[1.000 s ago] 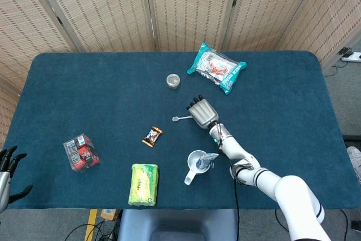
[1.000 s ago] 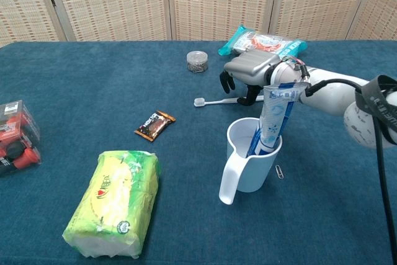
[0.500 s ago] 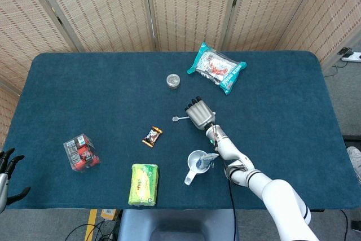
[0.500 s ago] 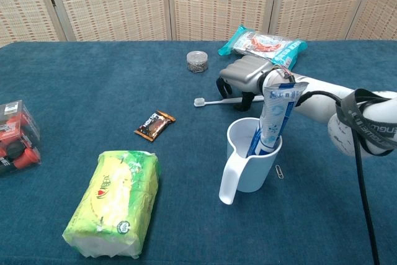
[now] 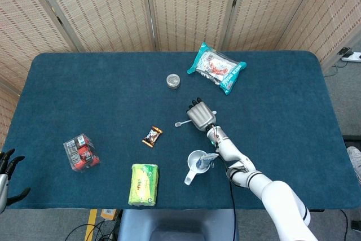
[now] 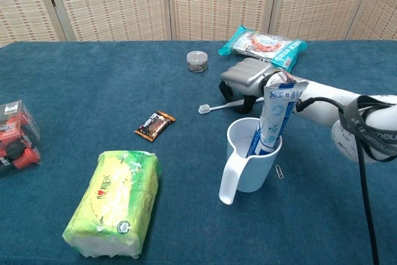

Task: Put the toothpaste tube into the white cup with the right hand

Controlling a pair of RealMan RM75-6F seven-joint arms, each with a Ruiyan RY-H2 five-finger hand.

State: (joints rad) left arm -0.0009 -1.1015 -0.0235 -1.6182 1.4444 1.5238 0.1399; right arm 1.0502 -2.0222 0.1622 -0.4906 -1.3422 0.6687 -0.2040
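Observation:
The blue-and-white toothpaste tube (image 6: pixel 276 113) stands upright inside the white cup (image 6: pixel 251 169), leaning on its rim; in the head view the tube (image 5: pixel 207 160) pokes out of the cup (image 5: pixel 193 158) near the table's front edge. My right hand (image 6: pixel 247 76) is just behind the cup, apart from the tube, palm down. Its fingers curl around the handle of a white toothbrush (image 6: pixel 212 108) lying on the cloth. The head view shows this hand (image 5: pixel 200 115) with the brush head (image 5: pixel 179 123) sticking out to its left. My left hand (image 5: pixel 7 167) hangs off the table's front-left corner, fingers spread, holding nothing.
A teal snack bag (image 5: pixel 216 67) lies at the back, a small round jar (image 5: pixel 173 80) to its left. A candy bar (image 5: pixel 152 136), a green pack (image 5: pixel 144 184) and a red-filled clear box (image 5: pixel 82 153) lie left of the cup. A paper clip (image 6: pixel 280 171) lies by the cup's base.
My right hand stayed in nearly the same place at the toothbrush. The brush head slid slightly right and toward the front. Tube and cup stayed still.

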